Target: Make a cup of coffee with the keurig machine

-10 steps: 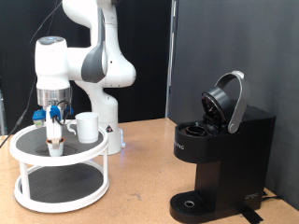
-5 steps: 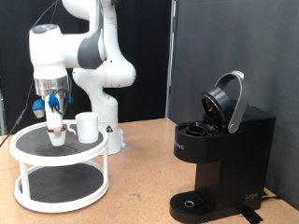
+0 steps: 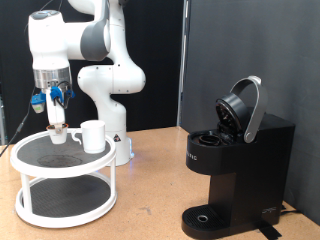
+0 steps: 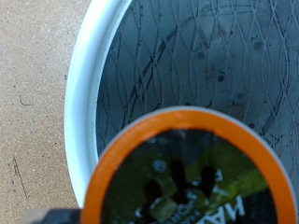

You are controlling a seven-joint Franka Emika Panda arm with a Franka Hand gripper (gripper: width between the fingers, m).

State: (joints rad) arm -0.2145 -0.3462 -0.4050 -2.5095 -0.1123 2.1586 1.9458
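My gripper [image 3: 56,124] hangs above the top tier of the white two-tier stand [image 3: 30,206] at the exterior view's left, shut on a small coffee pod [image 3: 57,133] lifted off the tier. In the wrist view the pod [image 4: 187,177] has an orange rim and a dark printed foil top and sits close up in the lower middle of the frame. The white cup [image 3: 93,135] stands on the top tier just right of the gripper, handle to the left. The black keurig machine [image 3: 235,165] stands at the right with its lid [image 3: 245,108] raised and the pod chamber open.
The robot's white base [image 3: 118,140] stands behind the stand. The stand's dark mesh top [image 4: 215,65] and white rim [image 4: 84,93] show under the pod. Bare brown table lies between stand and machine. The drip tray [image 3: 207,217] holds nothing.
The gripper has risen from the stand's top tier, carrying the pod up with it. Cup and machine have not moved.
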